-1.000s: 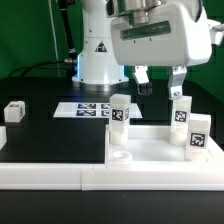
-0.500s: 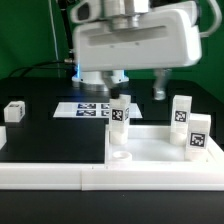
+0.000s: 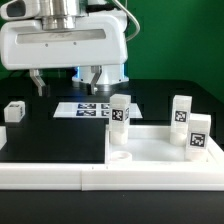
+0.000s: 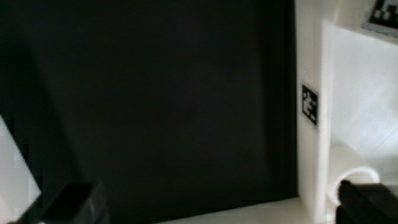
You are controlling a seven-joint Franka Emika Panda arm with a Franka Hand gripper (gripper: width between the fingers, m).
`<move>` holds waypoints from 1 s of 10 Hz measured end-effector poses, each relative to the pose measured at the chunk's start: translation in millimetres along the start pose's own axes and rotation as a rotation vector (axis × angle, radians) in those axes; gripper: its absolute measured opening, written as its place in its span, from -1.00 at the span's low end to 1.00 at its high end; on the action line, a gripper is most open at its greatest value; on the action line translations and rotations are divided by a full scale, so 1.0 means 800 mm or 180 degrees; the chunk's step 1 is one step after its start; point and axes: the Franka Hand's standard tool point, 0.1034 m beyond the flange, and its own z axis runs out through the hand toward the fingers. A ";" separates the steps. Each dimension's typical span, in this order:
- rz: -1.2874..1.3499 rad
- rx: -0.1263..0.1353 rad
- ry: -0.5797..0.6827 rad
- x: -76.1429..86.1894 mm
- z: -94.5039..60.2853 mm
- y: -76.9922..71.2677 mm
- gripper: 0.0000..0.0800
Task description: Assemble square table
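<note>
White blocky tagged legs: one (image 3: 15,111) lies alone on the black desk (image 3: 55,140) at the exterior view's left, three (image 3: 120,112) (image 3: 181,111) (image 3: 198,136) stand upright at right within the long white border rail (image 3: 60,175). Gripper (image 3: 65,84) hangs above, jaws wide, holding nothing; lone leg is below, to the exterior view's left, nearest. Square slab can't be identified.

3 legs (image 3: 180,112) right, 1 leg (image 3: 14,111) left

Arm raised, claw (image 3: 65,79) pointing down, fingers spread wide, holding nothing
</note>
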 end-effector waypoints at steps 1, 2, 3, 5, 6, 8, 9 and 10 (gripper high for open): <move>-0.0150 0.0002 -0.0003 0.000 0.001 -0.002 0.62; -0.0285 0.0000 -0.0004 -0.001 0.001 0.000 0.62; -0.0247 0.0000 -0.0009 -0.001 0.001 0.000 0.62; -0.0253 0.0024 -0.0114 -0.004 0.004 0.000 0.62; -0.0286 0.0028 -0.0308 -0.004 0.008 0.005 0.62; -0.0409 0.0023 -0.0824 -0.027 0.009 0.032 0.62; -0.0502 0.0093 -0.1030 -0.055 0.011 0.060 0.62; -0.0524 0.0142 -0.1253 -0.079 0.014 0.098 0.62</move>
